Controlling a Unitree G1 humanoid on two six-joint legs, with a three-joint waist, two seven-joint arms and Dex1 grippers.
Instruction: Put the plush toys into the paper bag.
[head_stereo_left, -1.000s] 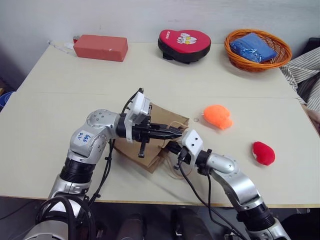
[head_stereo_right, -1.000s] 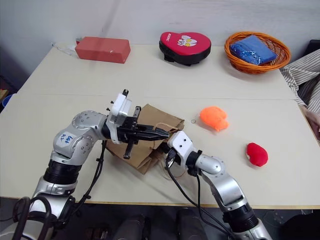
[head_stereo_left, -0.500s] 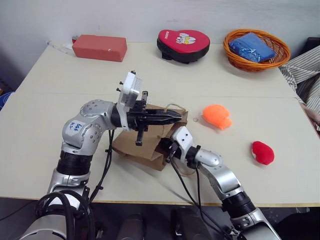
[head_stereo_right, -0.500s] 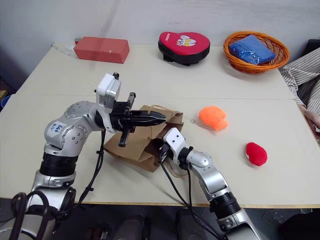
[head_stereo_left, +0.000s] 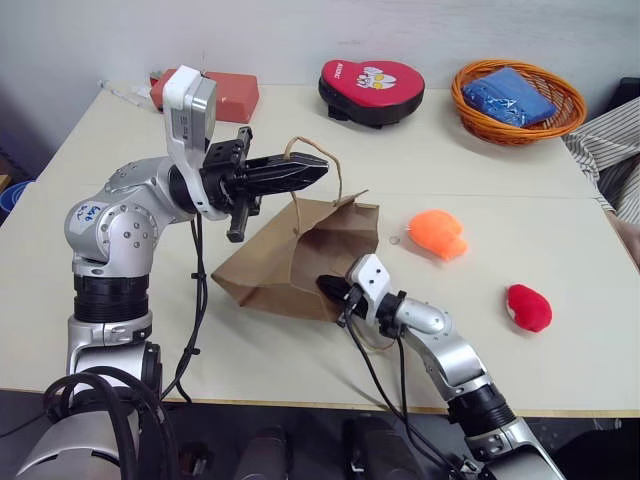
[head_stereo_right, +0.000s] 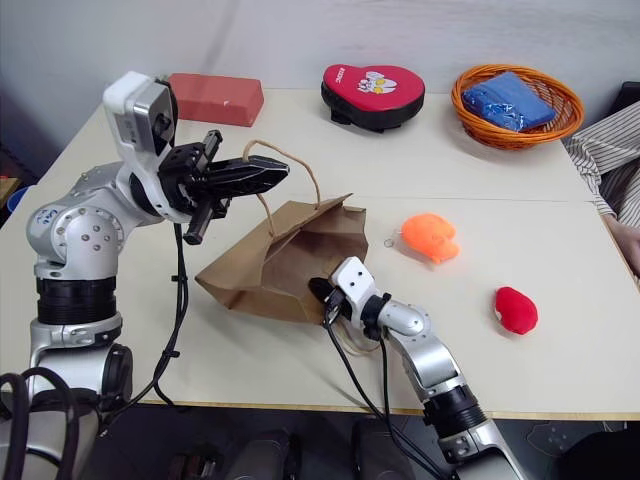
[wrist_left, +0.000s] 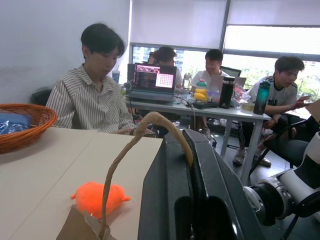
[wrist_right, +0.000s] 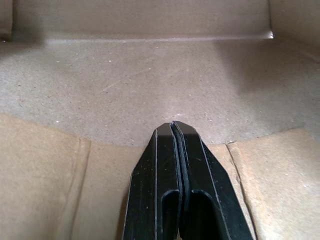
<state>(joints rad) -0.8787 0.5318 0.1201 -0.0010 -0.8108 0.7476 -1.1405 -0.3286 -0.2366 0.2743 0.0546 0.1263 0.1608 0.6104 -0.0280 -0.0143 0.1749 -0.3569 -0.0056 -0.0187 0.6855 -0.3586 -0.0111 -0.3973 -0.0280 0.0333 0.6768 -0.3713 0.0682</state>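
Left gripper (head_stereo_left: 305, 170) clamped on a loop handle (head_stereo_left: 312, 157), lifting paper bag (head_stereo_left: 270, 275); mouth faces right. Right gripper (head_stereo_right: 322, 292), fingers pressed together, pokes inside. Orange toy (head_stereo_left: 436, 233) right of mouth, red toy (head_stereo_left: 527, 307) farther right; right arm nearer.

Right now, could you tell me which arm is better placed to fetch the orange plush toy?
Probably right: its end effector sits in the paper bag's mouth, near the orange plush toy. The left end effector is shut on the bag's handle.
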